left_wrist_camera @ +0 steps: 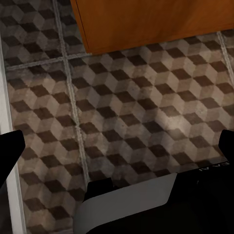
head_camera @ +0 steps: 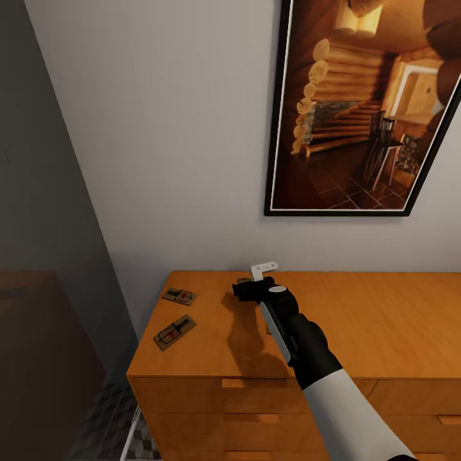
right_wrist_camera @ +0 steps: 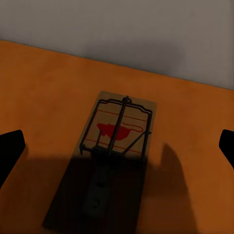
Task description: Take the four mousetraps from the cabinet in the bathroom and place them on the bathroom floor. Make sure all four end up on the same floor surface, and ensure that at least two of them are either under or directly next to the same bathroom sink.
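Observation:
The orange-brown cabinet (head_camera: 384, 320) stands against the wall. Two mousetraps lie on its top near the left end, one further back (head_camera: 179, 296) and one nearer the front (head_camera: 174, 331). My right gripper (head_camera: 246, 288) hovers over the back of the top, open. In the right wrist view a third mousetrap (right_wrist_camera: 122, 122) lies flat on the wood directly below the open right gripper (right_wrist_camera: 117, 151), partly in its shadow. The left gripper (left_wrist_camera: 119, 146) is open and empty above the cube-patterned bathroom floor (left_wrist_camera: 136, 107), beside a cabinet corner (left_wrist_camera: 146, 19).
A large framed picture of a log interior (head_camera: 365, 109) hangs on the wall above the cabinet. A dark glossy panel stands to the cabinet's left, with a strip of tiled floor (head_camera: 109, 410) between them. Drawer fronts with slim handles (head_camera: 237, 383) face me.

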Controlling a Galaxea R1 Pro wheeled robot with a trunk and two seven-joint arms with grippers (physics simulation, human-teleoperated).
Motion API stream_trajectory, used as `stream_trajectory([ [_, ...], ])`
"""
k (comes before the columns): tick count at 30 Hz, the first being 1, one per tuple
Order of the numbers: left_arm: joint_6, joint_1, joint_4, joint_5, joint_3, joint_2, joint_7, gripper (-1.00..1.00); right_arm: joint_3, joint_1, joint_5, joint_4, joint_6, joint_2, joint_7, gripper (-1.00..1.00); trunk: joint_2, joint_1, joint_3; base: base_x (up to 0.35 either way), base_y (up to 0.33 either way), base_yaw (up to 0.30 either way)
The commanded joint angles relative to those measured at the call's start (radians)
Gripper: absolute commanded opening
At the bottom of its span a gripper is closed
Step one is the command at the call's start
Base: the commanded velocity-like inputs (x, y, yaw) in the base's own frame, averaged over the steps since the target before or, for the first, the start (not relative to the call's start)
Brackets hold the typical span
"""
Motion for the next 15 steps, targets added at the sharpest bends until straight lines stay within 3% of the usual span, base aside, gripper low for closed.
stream_trajectory([
  [1,-0.003,0.000,0.000,0.001,-0.003,0.000,0.000,1.00,0.002,-0.001,-0.003,-0.001,0.005,0.000,-0.007,1.00,-0.001,0.000,-0.001,0.000,0.000,0.000],
  [15,-0.003,0.000,0.000,0.001,-0.003,0.000,0.000,1.00,0.001,-0.001,-0.009,-0.001,0.003,0.000,-0.004,1.00,-0.001,0.000,-0.001,0.000,0.000,0.000],
])
